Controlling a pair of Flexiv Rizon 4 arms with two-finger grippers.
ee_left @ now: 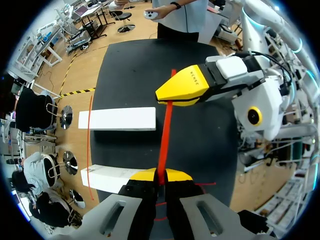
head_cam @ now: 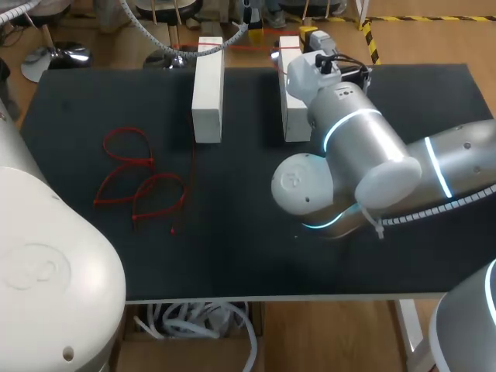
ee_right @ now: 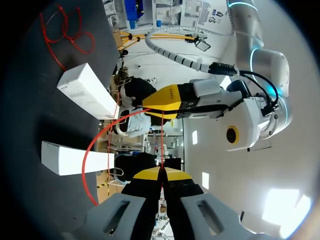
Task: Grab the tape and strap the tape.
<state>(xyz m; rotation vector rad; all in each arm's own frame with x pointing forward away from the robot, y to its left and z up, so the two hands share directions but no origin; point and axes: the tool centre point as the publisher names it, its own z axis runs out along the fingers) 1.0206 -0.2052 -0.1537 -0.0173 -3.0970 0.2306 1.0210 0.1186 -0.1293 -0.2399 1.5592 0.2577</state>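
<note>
1. Black counter fills the frame, with loose red ties at its left.
2. Upper middle, two white blocks stand apart, apparently as posts to strap.
3. Across their far ends the red tape runs loose, straight only between the grippers.
4. Each end is pinched: left fingers on one, right fingers on the other, likely to hold tension.

Robot lab: black table, right arm.
</note>
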